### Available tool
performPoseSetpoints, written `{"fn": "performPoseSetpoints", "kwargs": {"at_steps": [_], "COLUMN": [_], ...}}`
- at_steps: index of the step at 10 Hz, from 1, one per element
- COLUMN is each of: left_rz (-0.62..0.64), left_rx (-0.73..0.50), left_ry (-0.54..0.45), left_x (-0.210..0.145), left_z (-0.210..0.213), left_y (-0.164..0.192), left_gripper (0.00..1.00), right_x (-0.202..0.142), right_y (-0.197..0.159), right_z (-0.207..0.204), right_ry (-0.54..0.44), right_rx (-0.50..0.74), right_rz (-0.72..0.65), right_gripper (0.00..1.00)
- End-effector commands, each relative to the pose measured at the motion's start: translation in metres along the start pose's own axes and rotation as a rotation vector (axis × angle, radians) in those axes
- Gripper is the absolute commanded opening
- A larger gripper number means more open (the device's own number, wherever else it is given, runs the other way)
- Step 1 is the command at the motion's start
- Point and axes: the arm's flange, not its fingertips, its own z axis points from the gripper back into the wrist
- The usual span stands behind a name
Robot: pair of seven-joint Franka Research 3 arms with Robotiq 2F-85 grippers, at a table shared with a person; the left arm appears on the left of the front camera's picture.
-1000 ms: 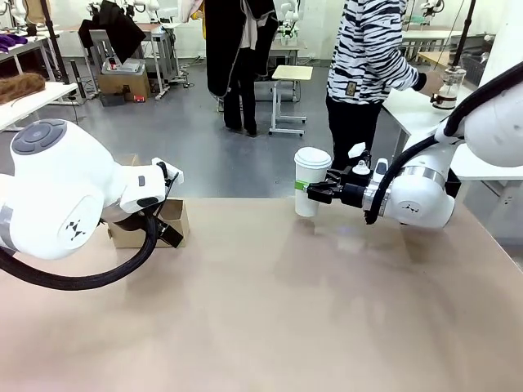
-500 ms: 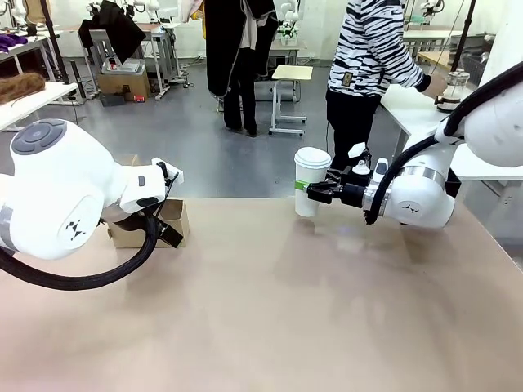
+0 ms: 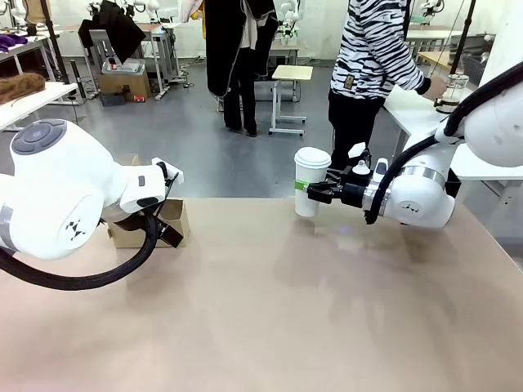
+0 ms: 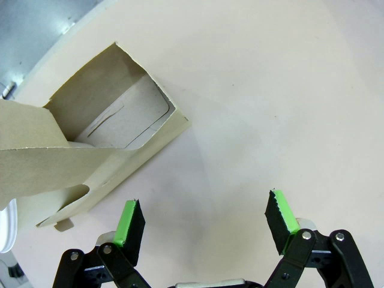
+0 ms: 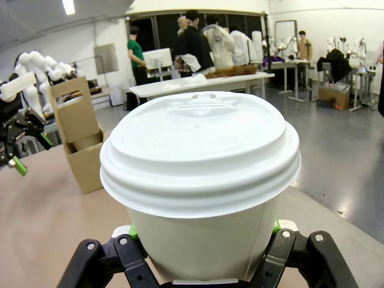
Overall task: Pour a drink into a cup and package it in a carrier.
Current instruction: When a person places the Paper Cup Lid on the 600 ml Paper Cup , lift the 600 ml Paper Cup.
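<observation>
Clamped shut on the cup, the right claw held it upright at the upper middle of the front view, gripping about the middle of the wall beneath the white lid. The left claw hung wide open and held nothing, just beside the carrier.

Between the two arms the tan surface lay bare, so the way toward the left of the frame looked free. The carrier sat at the left edge of that view, partly behind the left arm, with its tall handle standing above the low box.

With the lid on, pouring seemed done and packing was the step in hand. The cup would need to travel level across to the left, high enough to clear the handle and the box wall, then descend straight into an open slot. Because the hold was only midway up and the cup was paper, a slow, steady move would suit it best. The left claw's green pads stood close enough to steady the light cardboard, or should be drawn clear. Letting go would be wise only once the base was seated.
</observation>
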Motion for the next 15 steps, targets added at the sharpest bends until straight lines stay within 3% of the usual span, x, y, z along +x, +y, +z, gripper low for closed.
{"fn": "performPoseSetpoints", "kwargs": {"at_steps": [1, 5, 9, 12, 13, 14, 15], "left_rz": [0.0, 0.0, 0.0, 0.0, 0.0, 0.0, 0.0], "left_rx": [-0.002, -0.002, -0.002, -0.002, -0.002, -0.002, -0.002], "left_ry": [-0.002, -0.002, -0.002, -0.002, -0.002, -0.002, -0.002], "left_x": [0.0, 0.0, 0.0, 0.0, 0.0, 0.0, 0.0], "left_z": [0.001, 0.001, 0.001, 0.001, 0.001, 0.001, 0.001], "left_y": [0.0, 0.0, 0.0, 0.0, 0.0, 0.0, 0.0], "left_gripper": [1.0, 1.0, 1.0, 1.0, 1.0, 1.0, 1.0], "right_x": [0.0, 0.13, 0.249, 0.281, 0.271, 0.282, 0.282], "right_y": [0.0, 0.012, 0.059, 0.088, 0.09, 0.082, 0.082], "right_z": [0.0, 0.064, 0.126, 0.138, 0.135, 0.137, 0.137], "right_ry": [0.0, -0.007, -0.052, -0.067, -0.087, -0.071, -0.071], "right_rx": [0.0, -0.053, -0.021, 0.034, 0.13, -0.003, -0.003], "right_rz": [0.0, 0.057, 0.093, 0.067, 0.046, 0.108, 0.108], "right_gripper": [0.8, 0.8, 0.8, 0.8, 0.8, 0.8, 0.8]}}
